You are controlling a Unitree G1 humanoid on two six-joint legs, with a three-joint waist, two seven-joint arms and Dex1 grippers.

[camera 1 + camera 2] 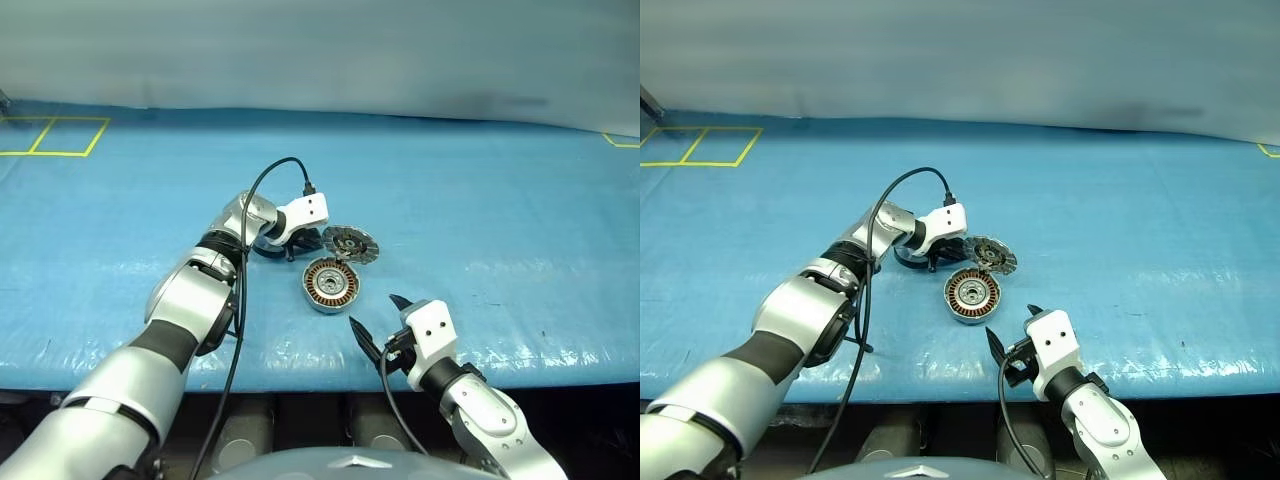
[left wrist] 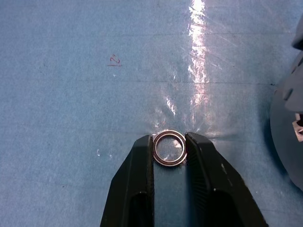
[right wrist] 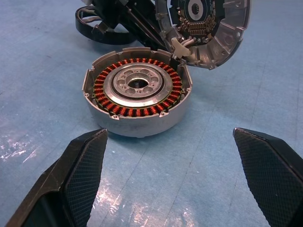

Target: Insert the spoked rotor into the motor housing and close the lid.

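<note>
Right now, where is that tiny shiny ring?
The tiny ring sits on the blue mat, squeezed between the left pincer's two black fingers, as the left wrist view shows, just left of the motor housing.

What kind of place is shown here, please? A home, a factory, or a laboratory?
Probably a robot test bench in a laboratory: a table under a blue sheet with yellow tape squares, bearing an opened motor housing with its lid, the spoked rotor and a small ring for practice.

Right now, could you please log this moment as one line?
left end effector: shut on small ring | right end effector: open, before motor housing | lid: open
</note>
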